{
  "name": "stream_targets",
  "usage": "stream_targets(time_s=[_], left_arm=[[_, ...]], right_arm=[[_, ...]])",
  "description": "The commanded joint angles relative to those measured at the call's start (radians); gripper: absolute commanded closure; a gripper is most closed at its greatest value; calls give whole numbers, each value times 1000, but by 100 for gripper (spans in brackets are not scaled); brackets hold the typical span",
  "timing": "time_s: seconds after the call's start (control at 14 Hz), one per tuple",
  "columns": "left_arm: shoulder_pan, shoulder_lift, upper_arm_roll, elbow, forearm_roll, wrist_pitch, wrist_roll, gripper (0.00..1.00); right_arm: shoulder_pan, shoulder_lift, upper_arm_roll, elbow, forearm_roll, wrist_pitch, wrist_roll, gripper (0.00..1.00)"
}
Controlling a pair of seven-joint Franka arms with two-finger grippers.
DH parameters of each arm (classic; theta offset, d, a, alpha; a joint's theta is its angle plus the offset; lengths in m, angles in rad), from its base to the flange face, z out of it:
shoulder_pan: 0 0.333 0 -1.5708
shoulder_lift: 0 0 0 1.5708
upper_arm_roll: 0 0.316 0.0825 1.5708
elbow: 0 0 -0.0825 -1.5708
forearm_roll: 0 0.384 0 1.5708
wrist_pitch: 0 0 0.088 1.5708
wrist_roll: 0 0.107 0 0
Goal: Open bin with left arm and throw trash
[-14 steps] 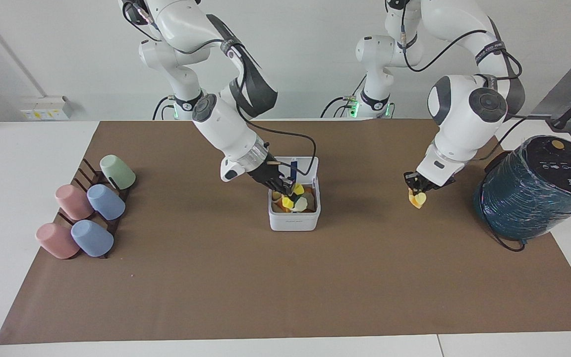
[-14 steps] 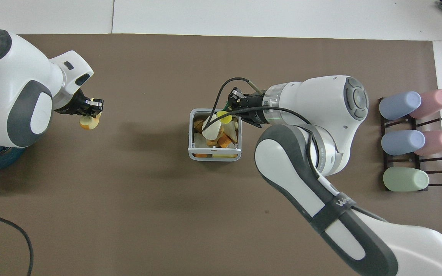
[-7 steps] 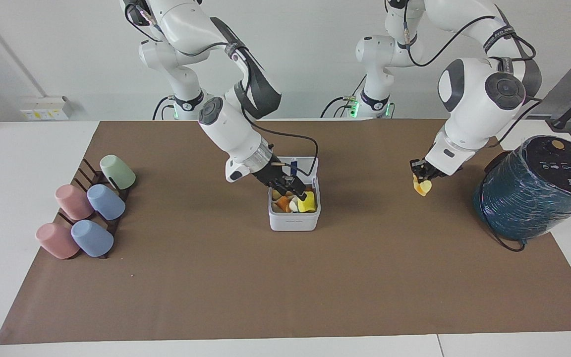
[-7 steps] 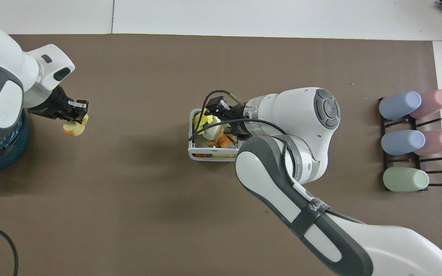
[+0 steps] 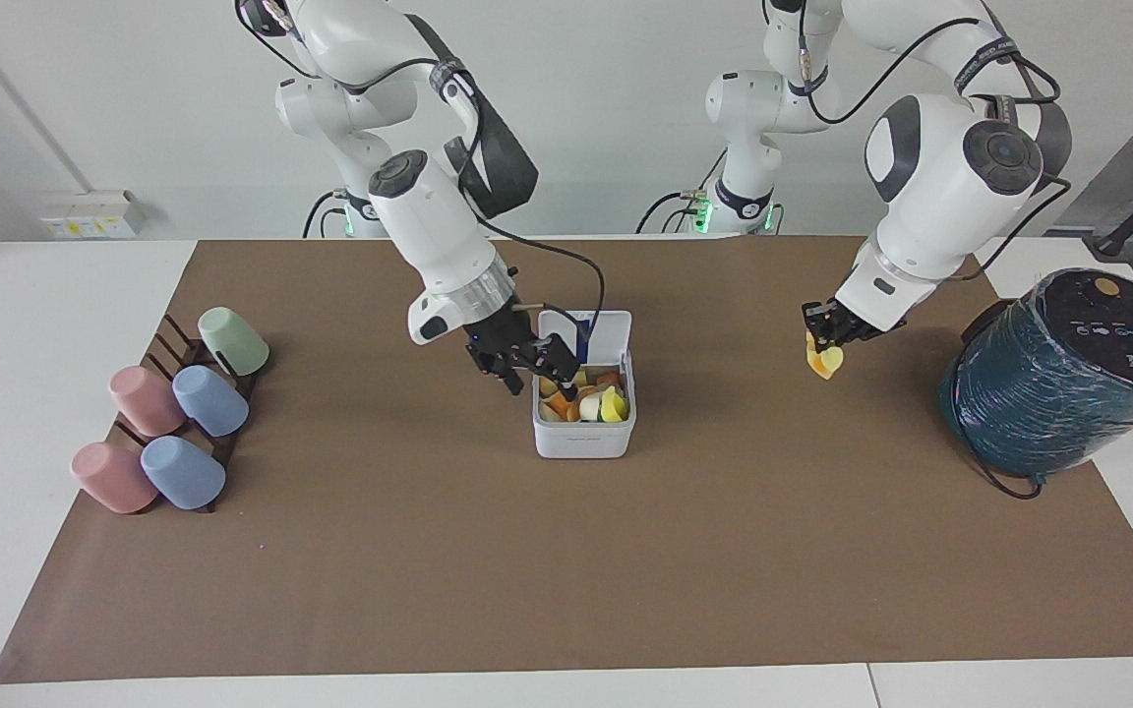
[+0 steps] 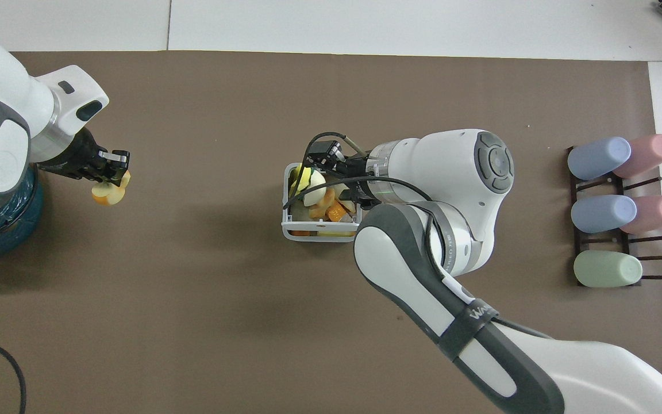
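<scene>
Bin: the bin [image 5: 583, 413] sits mid-surface, between the two arms, lid [image 5: 596, 334] swung up on the edge nearer the robots
Bin axis: square, no long axis; mouth faces up, hinge side toward the robots
Contents: scraps [image 5: 586, 398] in yellow, orange and cream fill it to near the rim
Right end effector [image 5: 537, 369]: over the bin's rim toward the right arm's end, fingers spread, nothing between them
Left end effector [image 5: 827, 334]: in the air over bare surface, between the bin and the dark-teal cylinder [image 5: 1068, 374], pinching a yellow-orange wedge [image 5: 822, 362]
Wedge axis: hangs downward from the fingertips
Progress: opening looks done, much trash is in
Left to do: carry the wedge over the bin and drop it
</scene>
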Motion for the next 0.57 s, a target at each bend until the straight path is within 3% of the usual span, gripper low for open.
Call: stream_targets(time_s=[0.0, 0.14, 0.5], left_arm=[[-82, -5, -2, 3, -47, 94, -187, 100], [-149, -6, -5, -29, -50, 193, -321, 100], [-272, 14, -5, -83, -82, 389, -490, 100]], right_arm=[[-74, -46, 7, -7, -251, -69, -21, 0], [-117, -82, 9, 2, -315, -160, -74, 0], [-235, -200, 10, 19, -300, -368, -287, 0]])
